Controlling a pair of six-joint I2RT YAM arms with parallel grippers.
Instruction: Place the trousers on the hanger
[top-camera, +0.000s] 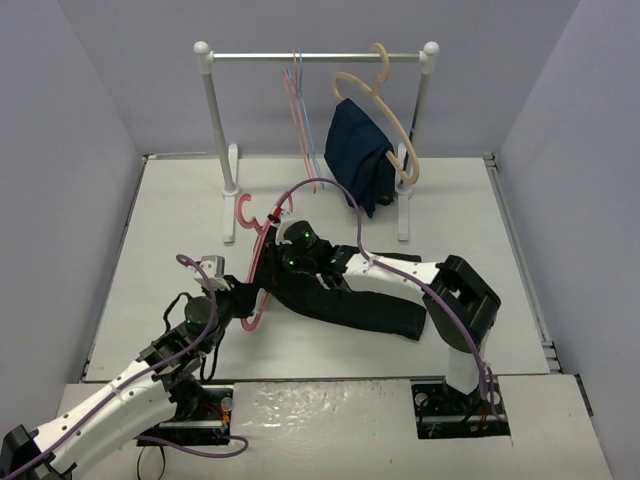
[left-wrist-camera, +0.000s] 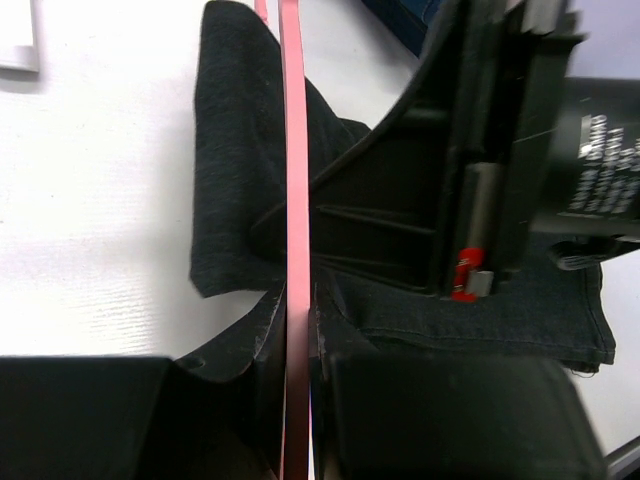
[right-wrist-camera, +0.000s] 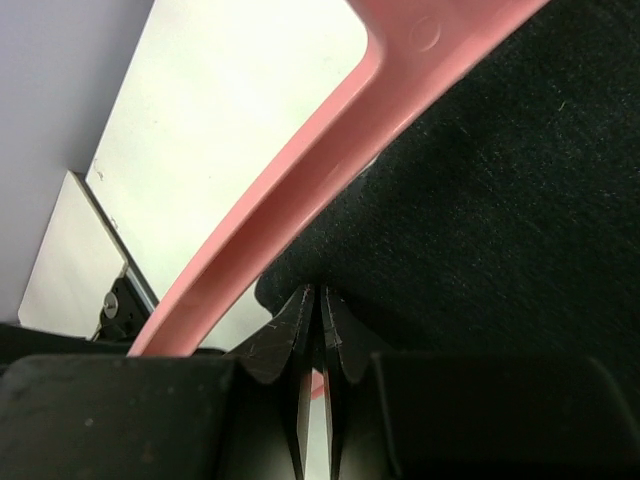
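The black trousers (top-camera: 365, 308) lie on the white table, one end passing through the salmon-pink hanger (top-camera: 257, 262), which stands on edge with its hook (top-camera: 244, 212) toward the rail. My left gripper (top-camera: 243, 300) is shut on the hanger's lower bar; in the left wrist view the pink bar (left-wrist-camera: 293, 180) runs straight between its fingertips (left-wrist-camera: 293, 300), with trousers (left-wrist-camera: 235, 180) behind. My right gripper (top-camera: 287, 256) sits at the trousers' end beside the hanger. In the right wrist view its jaws (right-wrist-camera: 313, 292) are pinched on the fabric edge (right-wrist-camera: 480, 180), below the hanger (right-wrist-camera: 300, 170).
A white rail (top-camera: 316, 57) stands at the back. It carries thin pink and light-blue hangers (top-camera: 298, 105) and a tan hanger (top-camera: 385, 95) with a navy-blue garment (top-camera: 360, 155). Grey walls close in both sides. Purple cables loop over both arms.
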